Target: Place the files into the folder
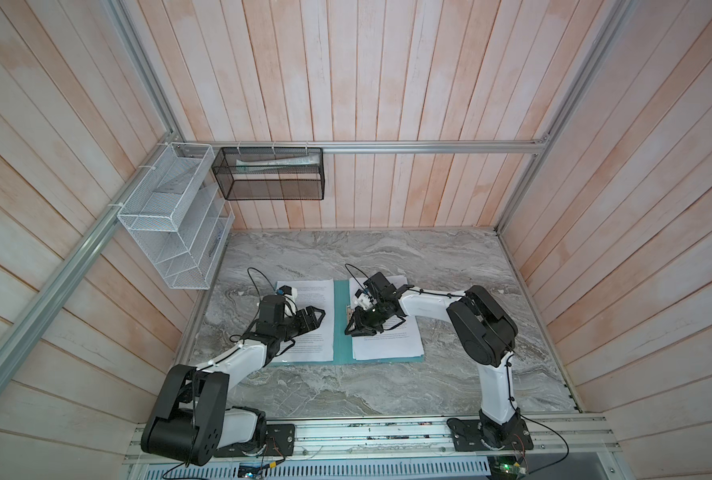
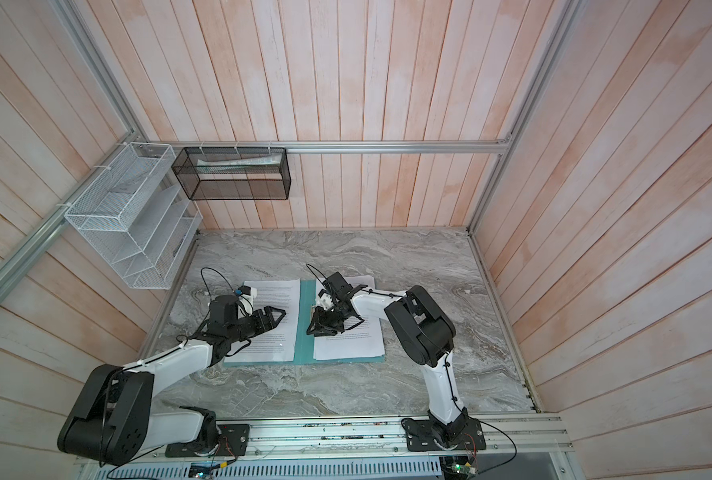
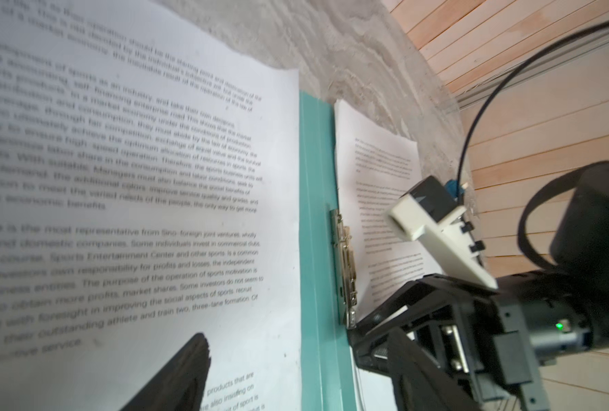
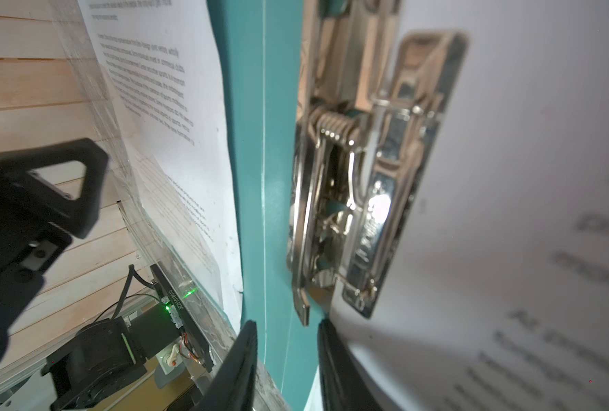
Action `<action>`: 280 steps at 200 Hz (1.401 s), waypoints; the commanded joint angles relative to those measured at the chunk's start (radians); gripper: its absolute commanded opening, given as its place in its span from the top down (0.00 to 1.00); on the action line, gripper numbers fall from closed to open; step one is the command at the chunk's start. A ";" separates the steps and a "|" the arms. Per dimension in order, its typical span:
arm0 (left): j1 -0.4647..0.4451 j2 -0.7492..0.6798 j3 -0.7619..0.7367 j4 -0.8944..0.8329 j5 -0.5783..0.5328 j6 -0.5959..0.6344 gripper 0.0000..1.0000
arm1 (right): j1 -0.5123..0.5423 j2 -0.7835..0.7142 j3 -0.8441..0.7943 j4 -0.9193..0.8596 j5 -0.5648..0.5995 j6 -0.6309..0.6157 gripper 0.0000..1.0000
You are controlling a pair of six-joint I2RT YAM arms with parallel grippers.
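While the teal folder (image 1: 341, 332) lies open and flat on the marble counter (image 1: 346, 395), both arms are down over it. The files are already on it. One printed sheet (image 1: 310, 293) lies on the flap on the left arm's side. A small stack of sheets (image 1: 391, 345) lies on the other flap, its corners a little fanned rather than squared. Between them runs the bare teal spine, and the metal clip (image 1: 350, 309) sits along it, hard against the stack's inner edge.

The right wrist view brings that clip (image 4: 367, 170) up close, shiny and sprung, though I cannot tell whether its plate bites on the paper. The right end effector (image 1: 351, 330) is at the end of the clip nearer the arm bases, low over the spine. Its fingers (image 4: 239, 363) stand apart with only teal folder showing between them, gripping nothing.

The left end effector (image 1: 320, 318) hovers over the single sheet, pointing towards the spine and just short of it. Its jaws are spread wide, with one finger (image 3: 185, 377) in shot above the text and nothing held. The two end effectors face each other across the spine, near but not touching.
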 commanded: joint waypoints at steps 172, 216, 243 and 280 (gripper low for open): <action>0.000 -0.063 0.080 -0.086 -0.024 0.032 0.17 | 0.074 -0.024 0.205 -0.201 0.626 -0.021 0.74; 0.000 -0.064 0.066 -0.054 0.003 0.014 0.17 | 0.129 0.053 0.284 -0.240 0.673 -0.030 0.74; 0.000 -0.073 0.058 -0.056 0.003 0.012 0.17 | 0.139 0.082 0.304 -0.240 0.679 -0.033 0.74; 0.001 -0.088 0.052 -0.073 -0.011 0.020 0.17 | 0.141 0.116 0.323 -0.255 0.719 -0.045 0.76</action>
